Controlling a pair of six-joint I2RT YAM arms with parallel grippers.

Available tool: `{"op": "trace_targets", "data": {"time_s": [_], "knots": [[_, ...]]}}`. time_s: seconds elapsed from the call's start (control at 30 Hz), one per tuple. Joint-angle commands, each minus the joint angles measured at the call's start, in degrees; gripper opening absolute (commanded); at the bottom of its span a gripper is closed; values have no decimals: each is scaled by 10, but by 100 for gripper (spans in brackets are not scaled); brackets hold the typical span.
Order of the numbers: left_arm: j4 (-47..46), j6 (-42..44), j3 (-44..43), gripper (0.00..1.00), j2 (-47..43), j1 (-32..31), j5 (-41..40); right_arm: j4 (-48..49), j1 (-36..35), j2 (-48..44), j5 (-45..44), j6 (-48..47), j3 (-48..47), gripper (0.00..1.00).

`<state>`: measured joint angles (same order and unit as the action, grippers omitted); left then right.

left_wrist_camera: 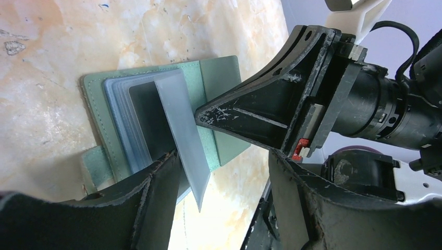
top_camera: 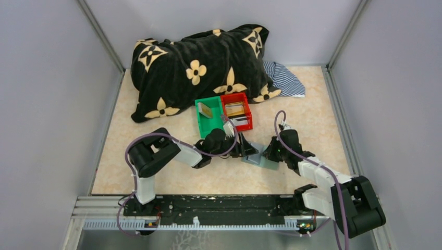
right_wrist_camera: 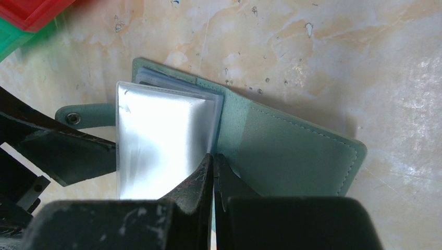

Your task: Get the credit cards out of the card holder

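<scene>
Left gripper (left_wrist_camera: 224, 174) stands with its jaws apart, one finger on each side of a translucent plastic sleeve (left_wrist_camera: 183, 125) that rises from the small grey-green two-panel card holder (left_wrist_camera: 219, 73); nothing is clamped between them. Its partner, the right gripper (right_wrist_camera: 213, 159), is pressed together with its tip down on the holder near the spine, seemingly pinning it flat (it holds no card). The holder lies open on the marbled beige bench (top_camera: 312, 104), between the two arms and just in front of the bins.

Part of the job looks done — a tan-gold card (top_camera: 205, 110) leans inside the green plastic bin (top_camera: 198, 122), and more credit cards (top_camera: 234, 109) lie in the red plastic bin (top_camera: 249, 115) beside it. How many are left I cannot say: glare whitens the raised sleeve in the right wrist view, and a dark rectangle (left_wrist_camera: 143, 112) under it in the left wrist view may be a card in its pocket. My judgement — roughly midway, with the remaining sleeves to be checked one by one.
</scene>
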<state>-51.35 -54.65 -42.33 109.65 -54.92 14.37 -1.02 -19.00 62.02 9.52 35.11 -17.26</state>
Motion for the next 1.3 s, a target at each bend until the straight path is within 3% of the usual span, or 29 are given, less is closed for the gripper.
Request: {"op": "trace_targets", "data": {"time_s": [0.0, 0.2, 0.33, 0.43, 0.67, 0.9, 1.27], "knots": [[-11, -2, -13, 67, 10, -3, 9, 8, -3, 7, -7, -1, 12, 0], [-2, 2, -33, 67, 15, -7, 16, -16, -3, -42, -13, 1, 8, 2], [7, 4, -58, 67, 17, -13, 27, -78, -3, -108, -51, 1, -18, 23], [10, 6, -75, 67, 24, -17, 31, -118, -2, -140, -80, -5, -34, 27], [8, 2, -93, 67, 43, -26, 37, -153, 1, -150, -90, 13, -40, 28], [3, -1, -102, 67, 54, -31, 42, -218, 11, -252, -158, 34, -58, 28], [8, -6, -149, 67, 96, -64, 55, -240, 18, -264, -162, 51, -80, 28]]}}
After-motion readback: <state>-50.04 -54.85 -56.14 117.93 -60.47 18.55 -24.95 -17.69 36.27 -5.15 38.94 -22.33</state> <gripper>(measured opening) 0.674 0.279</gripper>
